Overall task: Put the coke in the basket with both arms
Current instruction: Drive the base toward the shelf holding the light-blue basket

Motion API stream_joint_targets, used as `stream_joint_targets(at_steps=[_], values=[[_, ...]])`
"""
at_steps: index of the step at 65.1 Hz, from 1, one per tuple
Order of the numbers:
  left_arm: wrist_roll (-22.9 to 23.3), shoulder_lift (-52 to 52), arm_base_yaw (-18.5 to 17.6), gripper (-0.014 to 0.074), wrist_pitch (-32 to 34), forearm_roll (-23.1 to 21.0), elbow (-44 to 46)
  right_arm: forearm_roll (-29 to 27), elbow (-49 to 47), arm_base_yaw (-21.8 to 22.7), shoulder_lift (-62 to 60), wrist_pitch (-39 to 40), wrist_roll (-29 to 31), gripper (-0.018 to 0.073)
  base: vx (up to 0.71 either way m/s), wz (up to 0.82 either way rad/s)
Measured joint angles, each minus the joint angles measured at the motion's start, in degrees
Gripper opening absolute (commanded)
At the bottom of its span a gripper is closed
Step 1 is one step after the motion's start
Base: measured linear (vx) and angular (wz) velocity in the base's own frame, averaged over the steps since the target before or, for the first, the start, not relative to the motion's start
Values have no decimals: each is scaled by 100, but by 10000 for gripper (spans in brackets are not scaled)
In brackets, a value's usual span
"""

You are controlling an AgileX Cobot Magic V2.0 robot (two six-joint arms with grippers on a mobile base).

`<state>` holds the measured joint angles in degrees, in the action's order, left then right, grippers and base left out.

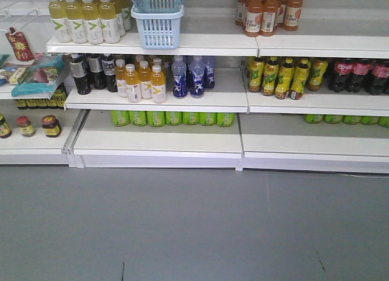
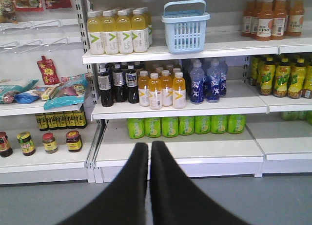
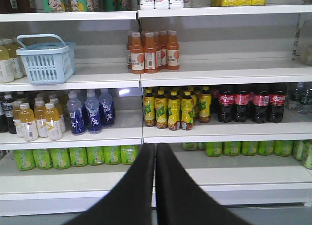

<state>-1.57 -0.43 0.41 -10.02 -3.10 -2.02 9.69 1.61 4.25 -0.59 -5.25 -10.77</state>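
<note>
Red-capped coke (image 3: 243, 102) bottles stand in a row at the right end of the middle shelf (image 3: 219, 131), just right of yellow-labelled drinks (image 3: 174, 108). The light blue basket (image 3: 46, 64) sits upright one shelf higher and well to the left, handle raised, mouth open to take a bottle. The left gripper (image 2: 149, 147) and right gripper (image 3: 155, 148) hang well short of the shelving, each with jaws pressed together on nothing; the right view faces the cola and the left the basket, which likely suits one arm fetching each.
</note>
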Motion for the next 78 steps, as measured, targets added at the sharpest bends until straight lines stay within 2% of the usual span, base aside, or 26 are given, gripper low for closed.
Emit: stream_joint_targets(at_steps=[29,78], values=[[0,0,-7,-6,0,0,0,0,0,0,0,0,0,-5,14,14],[0,0,-7,-6,0,0,0,0,0,0,0,0,0,-5,17,-7]])
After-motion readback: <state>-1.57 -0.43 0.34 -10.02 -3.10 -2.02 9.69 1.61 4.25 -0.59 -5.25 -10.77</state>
